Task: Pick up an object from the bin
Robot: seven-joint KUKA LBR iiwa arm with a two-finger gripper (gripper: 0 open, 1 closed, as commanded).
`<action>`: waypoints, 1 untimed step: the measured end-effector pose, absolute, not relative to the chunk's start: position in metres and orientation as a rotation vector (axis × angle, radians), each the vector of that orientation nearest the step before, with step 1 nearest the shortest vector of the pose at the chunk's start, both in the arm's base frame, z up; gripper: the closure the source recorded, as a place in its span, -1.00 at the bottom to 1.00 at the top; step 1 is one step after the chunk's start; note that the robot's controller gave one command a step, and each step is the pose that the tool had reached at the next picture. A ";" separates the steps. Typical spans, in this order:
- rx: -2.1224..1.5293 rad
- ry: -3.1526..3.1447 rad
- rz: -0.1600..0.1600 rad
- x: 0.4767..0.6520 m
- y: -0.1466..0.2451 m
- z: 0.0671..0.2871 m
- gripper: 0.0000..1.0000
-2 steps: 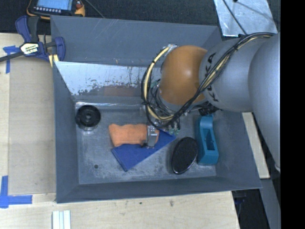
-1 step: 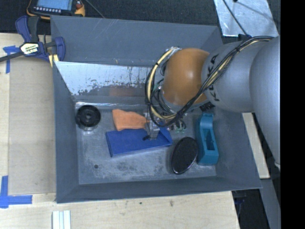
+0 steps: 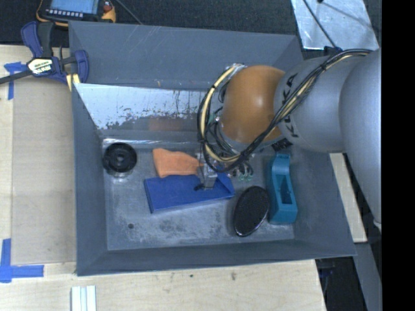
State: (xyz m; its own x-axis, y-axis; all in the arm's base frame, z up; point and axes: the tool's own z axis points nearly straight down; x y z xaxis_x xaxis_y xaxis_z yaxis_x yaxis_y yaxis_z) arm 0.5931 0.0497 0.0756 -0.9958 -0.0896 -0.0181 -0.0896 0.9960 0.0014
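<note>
The grey bin [image 3: 91, 193] carries five loose things spread across its floor. Near the left wall, towards the far left corner, sits a round black cap-like piece [image 3: 120, 157]. To its right, by the far wall, lies a crumpled orange piece [image 3: 172, 162]. Just in front of that is a flat dark-blue slab [image 3: 175, 196], lying slantwise across the middle of the floor.

The fingers [image 3: 207, 177] are down over the slab's far right part, just beside the right end of the orange piece. Whether they are open or closed cannot be told, nor whether they touch the slab. Above them is the wrist's rounded orange cover [image 3: 253, 105], wrapped in cables.

Further right, towards the near wall, lies a glossy black oval thing [image 3: 250, 210]. Touching it, along the right wall, is a light-blue oblong block [image 3: 283, 190].
</note>
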 end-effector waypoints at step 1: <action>-0.151 3.136 -0.001 0.591 0.072 0.105 1.00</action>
